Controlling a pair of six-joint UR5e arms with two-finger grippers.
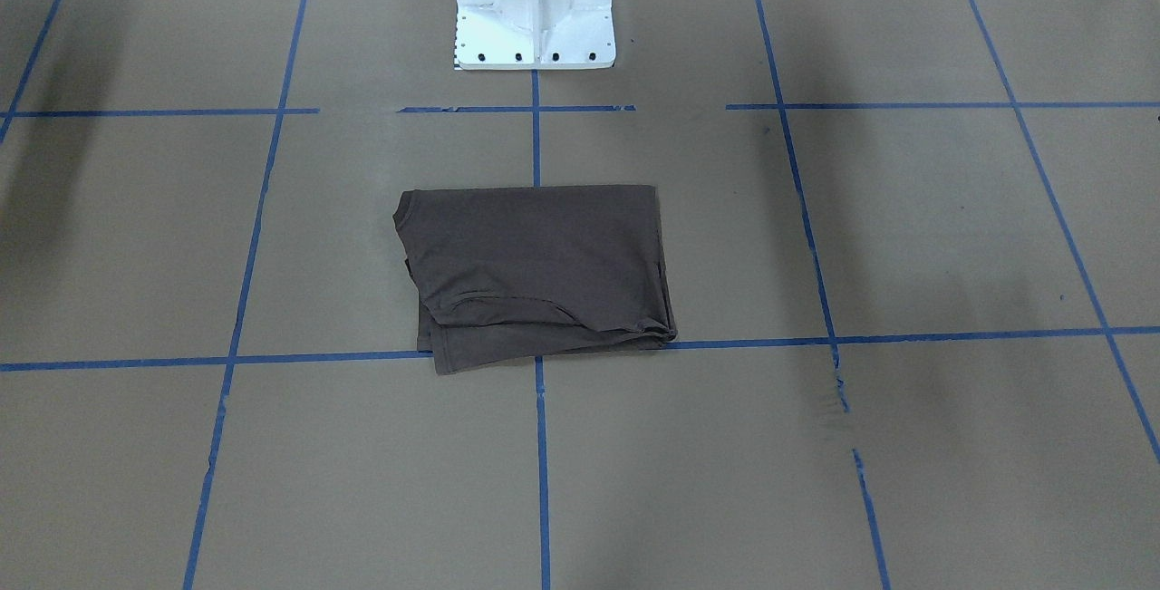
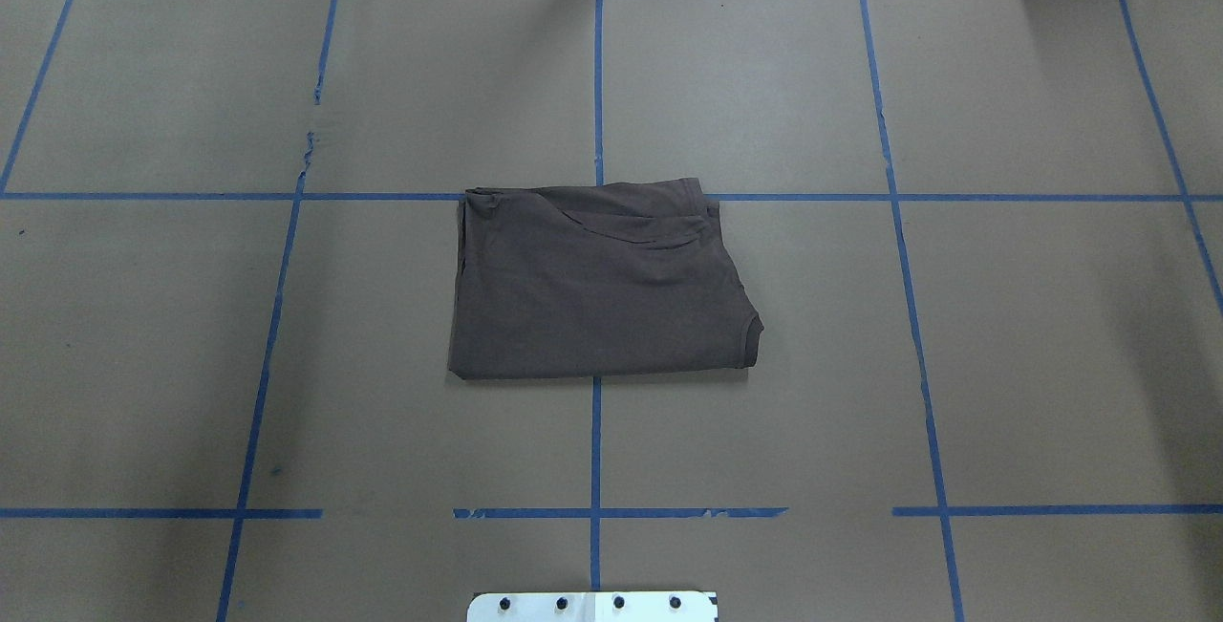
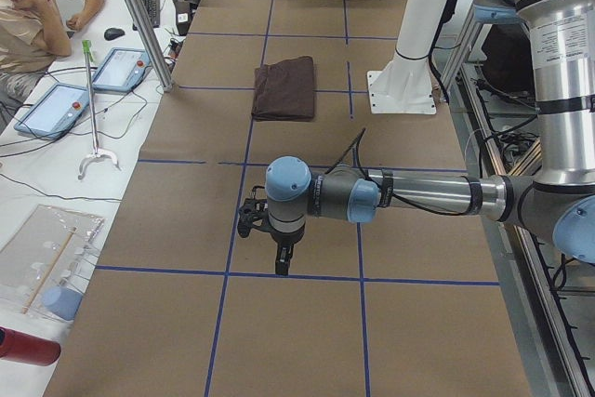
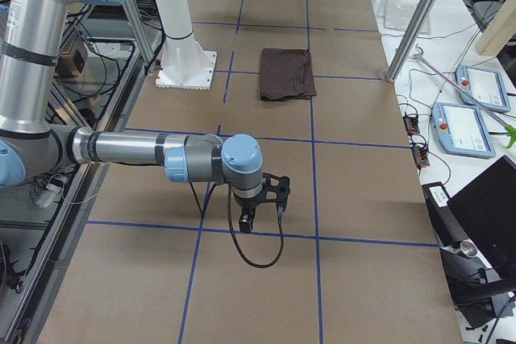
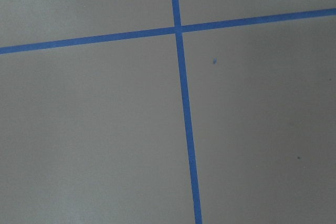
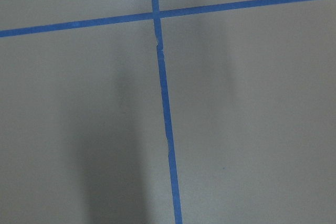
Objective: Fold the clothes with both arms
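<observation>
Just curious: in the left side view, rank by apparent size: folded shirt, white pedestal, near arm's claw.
1. White pedestal
2. Then folded shirt and left claw look alike, the claw being nearer the camera, so unranked.

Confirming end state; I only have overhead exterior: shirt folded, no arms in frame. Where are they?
Observer: The left gripper is over bare brown paper toward the table's end on the robot's left, well apart from the T-shirt.
Operator: Right one?
Observer: The right gripper mirrors it at the opposite end, also off the cloth.
Operator: Open or shut?
Observer: Cannot tell from side views; both wrist cameras show only blue tape crossings, no cloth.
</observation>
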